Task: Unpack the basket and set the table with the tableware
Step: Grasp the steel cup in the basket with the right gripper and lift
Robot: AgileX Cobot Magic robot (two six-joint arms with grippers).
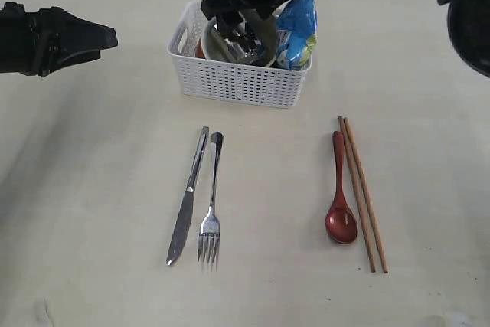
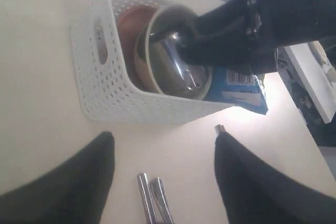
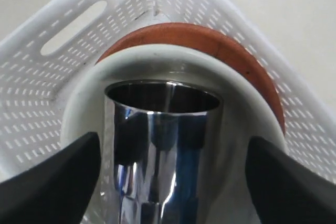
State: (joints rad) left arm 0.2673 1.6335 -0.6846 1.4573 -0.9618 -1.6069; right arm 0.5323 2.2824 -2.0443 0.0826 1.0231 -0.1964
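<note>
The white plastic basket (image 1: 237, 82) has rows of tiny holes. The flat table (image 1: 92, 189) is pale cream. The long steel knife (image 1: 187, 201) and fork (image 1: 210, 223) are shiny silver. The glossy oval spoon (image 1: 341, 220) is red-brown, the thin wooden chopsticks (image 1: 360, 204) light brown, the crinkly snack bag (image 1: 300, 28) bright blue.

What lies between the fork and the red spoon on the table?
Nothing: only bare table separates the fork and spoon, as the exterior view shows.

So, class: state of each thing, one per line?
Basket: upright, part unpacked.
Mug: inside bowl, between open right jaws.
Bowl: in basket.
Plate: in basket, beside bowl.
Snack bag: in basket.
Knife: on table.
Fork: on table.
Spoon: on table.
Chopsticks: on table.
Left jaws: open, empty.
</note>
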